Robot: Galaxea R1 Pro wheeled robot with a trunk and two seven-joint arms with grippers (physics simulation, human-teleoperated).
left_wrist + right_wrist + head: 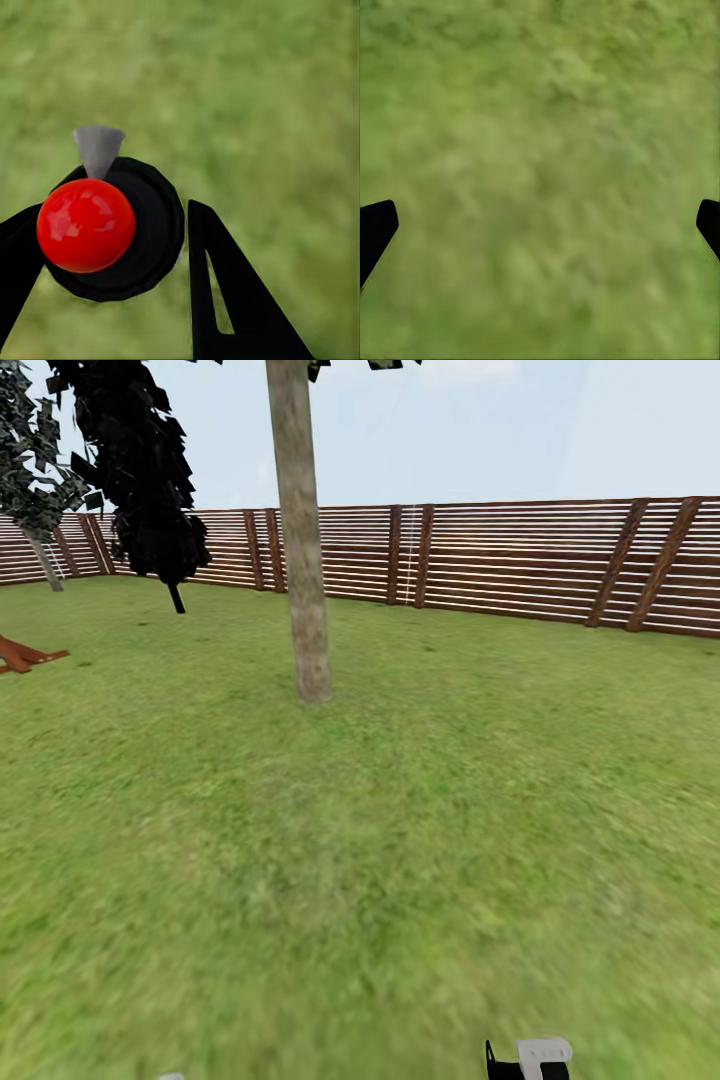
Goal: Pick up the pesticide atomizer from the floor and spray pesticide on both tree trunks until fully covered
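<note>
fingers of our left gripper [112,255] clamp the dark atomizer with red knob and grey nozzle [105,225], ready to spray; right gripper [540,225] hangs spread over grass. thick mottled trunk [302,550] stands ahead.

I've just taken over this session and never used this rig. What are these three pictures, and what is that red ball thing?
It is a wheeled two-armed robot in a simulated garden. The head camera looks over the grass toward a bare tree trunk and the slatted fence. The other two cameras sit on the wrists. In the left wrist view, the left claw has the pesticide atomizer between its fingers, seen from above: red top, dark body, grey nozzle. In the right wrist view, the right claw is open, holding nothing, above grass.
</note>
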